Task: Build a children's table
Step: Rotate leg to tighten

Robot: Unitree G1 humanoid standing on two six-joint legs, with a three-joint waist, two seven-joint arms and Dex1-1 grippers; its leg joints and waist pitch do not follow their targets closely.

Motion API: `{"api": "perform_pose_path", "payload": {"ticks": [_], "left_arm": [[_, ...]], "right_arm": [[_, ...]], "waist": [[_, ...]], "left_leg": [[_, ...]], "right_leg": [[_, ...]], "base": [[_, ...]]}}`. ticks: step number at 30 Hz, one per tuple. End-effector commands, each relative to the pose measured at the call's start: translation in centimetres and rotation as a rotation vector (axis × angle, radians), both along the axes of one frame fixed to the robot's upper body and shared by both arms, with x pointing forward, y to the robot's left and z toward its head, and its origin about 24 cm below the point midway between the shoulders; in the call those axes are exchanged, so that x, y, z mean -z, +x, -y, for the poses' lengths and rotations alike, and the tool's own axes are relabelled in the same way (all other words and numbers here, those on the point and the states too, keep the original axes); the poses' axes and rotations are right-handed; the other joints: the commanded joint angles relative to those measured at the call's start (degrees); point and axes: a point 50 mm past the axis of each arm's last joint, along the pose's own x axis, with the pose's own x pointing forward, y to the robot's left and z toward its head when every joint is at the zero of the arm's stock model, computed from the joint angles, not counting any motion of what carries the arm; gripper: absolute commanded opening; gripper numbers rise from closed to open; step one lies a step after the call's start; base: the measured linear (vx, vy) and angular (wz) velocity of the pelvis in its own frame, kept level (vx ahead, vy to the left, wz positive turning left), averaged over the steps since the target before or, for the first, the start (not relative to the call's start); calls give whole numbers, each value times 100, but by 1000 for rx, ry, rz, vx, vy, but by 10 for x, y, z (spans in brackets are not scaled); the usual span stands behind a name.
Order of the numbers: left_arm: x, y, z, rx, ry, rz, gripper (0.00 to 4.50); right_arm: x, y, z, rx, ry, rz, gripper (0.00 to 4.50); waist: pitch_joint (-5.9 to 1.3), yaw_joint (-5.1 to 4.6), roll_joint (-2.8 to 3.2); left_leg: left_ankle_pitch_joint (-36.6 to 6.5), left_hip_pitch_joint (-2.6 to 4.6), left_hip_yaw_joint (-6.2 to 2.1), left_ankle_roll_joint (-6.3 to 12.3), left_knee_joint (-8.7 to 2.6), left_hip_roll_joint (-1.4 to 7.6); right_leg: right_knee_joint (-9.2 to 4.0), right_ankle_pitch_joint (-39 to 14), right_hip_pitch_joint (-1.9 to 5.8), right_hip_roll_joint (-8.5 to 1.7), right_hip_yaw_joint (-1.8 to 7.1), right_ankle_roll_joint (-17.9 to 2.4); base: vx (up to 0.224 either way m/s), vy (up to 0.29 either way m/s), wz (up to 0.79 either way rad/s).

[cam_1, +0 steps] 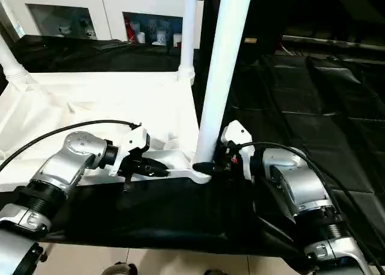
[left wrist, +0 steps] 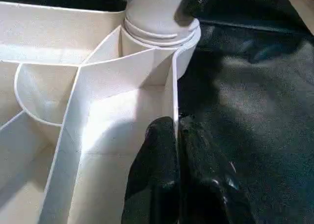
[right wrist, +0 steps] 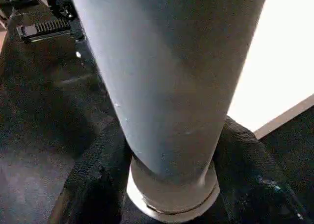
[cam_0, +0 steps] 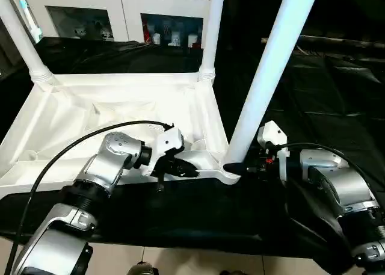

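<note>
Black sheeting (cam_0: pixel 337 94) is covering the work surface, a white glass-door cabinet (cam_0: pixel 120 16) standing at upper left. Left gripper (cam_0: pixel 180 168): black fingers (left wrist: pixel 162 180) are pinching together on the near rim of the white ribbed plastic tabletop (cam_0: pixel 108 112), lying upside down at centre left. Right gripper (cam_0: pixel 237 166): fingers (right wrist: pixel 93 185) are clamping the base of a long white tubular leg (cam_0: pixel 271 70) at the near corner socket. Two more legs (cam_0: pixel 210 28) are standing in the far corners.

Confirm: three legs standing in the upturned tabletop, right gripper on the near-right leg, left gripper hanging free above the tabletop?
Not free: the left wrist view shows the left gripper pinching the tabletop rim. The right gripper does clasp the near-right leg.
</note>
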Motion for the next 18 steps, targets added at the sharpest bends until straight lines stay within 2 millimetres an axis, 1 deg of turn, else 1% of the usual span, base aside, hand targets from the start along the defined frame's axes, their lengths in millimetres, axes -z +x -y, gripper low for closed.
{"api": "perform_pose_path", "payload": {"ticks": [1,3,6,7,8,9,10,11,12,13,15,16,17,18], "left_arm": [[-1,-3,6,26,-35,-3,0],[-1,-3,6,20,-33,0,0],[0,4,8,-59,-20,31,0],[1,10,11,-122,-9,51,0],[3,18,16,-198,5,80,0],[3,22,21,-245,8,90,0],[3,22,21,-245,8,90,0],[3,24,23,-270,10,94,0],[3,28,30,-317,7,100,0],[3,33,41,-390,-4,102,0],[2,34,48,-418,-10,99,0],[2,36,60,-452,-19,98,0],[2,36,66,-465,-23,100,0],[2,35,70,-469,-25,101,0]], "right_arm": [[0,-3,-5,-36,2,-15,205],[1,-4,-4,-35,2,-18,203],[7,-2,-4,26,5,-18,199],[12,4,-3,119,-9,-14,199],[22,14,-1,283,-50,-5,199],[28,20,0,390,-69,-10,198],[28,20,0,390,-69,-10,198],[32,23,0,451,-80,-15,197],[36,27,-2,539,-74,-28,196],[43,31,-6,666,-65,-77,196],[47,33,-9,724,-66,-100,195],[53,35,-18,798,-73,-116,195],[55,37,-22,826,-77,-115,195],[56,38,-27,840,-79,-112,195]], "waist": [[-386,17,-68],[-384,15,-68],[-380,14,-71],[-377,-1,-75],[-374,-19,-58],[-365,-41,-65],[-347,-64,-63],[-357,-56,-66],[-337,-79,-60],[-351,-89,-56],[-372,-81,-51],[-386,-81,-30],[-383,-93,-31],[-399,-84,-21]], "left_leg": [[-1122,98,47,401,-318,76],[-1125,96,46,403,-319,75],[-1121,96,46,395,-314,75],[-1149,90,46,366,-317,65],[-1169,89,50,330,-315,56],[-1331,99,38,192,-336,45],[-1466,102,39,114,-344,38],[-1642,114,13,-1,-356,34],[-1745,124,17,-36,-372,42],[-1829,124,7,-78,-375,28],[-1826,150,1,-114,-373,38],[-1768,130,-6,-107,-376,31],[-1761,117,-3,-118,-380,34],[-1757,131,-7,-165,-376,30]], "right_leg": [[-301,-744,287,-165,86,-1426],[-299,-757,290,-163,84,-1427],[-303,-777,285,-167,87,-1425],[-313,-874,277,-166,89,-1392],[-322,-939,256,-164,94,-1373],[-358,-1264,256,-162,84,-1293],[-373,-1502,235,-165,85,-1255],[-406,-1904,261,-179,80,-1093],[-432,-2006,222,-166,97,-1016],[-439,-2079,229,-158,96,-962],[-444,-1972,209,-157,99,-950],[-422,-1805,230,-153,97,-984],[-423,-1748,221,-155,99,-995],[-422,-1672,220,-151,91,-999]], "base": [[0,0,0],[0,0,0],[0,0,0],[0,0,0],[0,0,0],[0,0,0],[0,0,0],[0,0,0],[0,0,0],[0,0,0],[0,0,0],[0,0,0],[0,0,0],[0,0,0]]}}
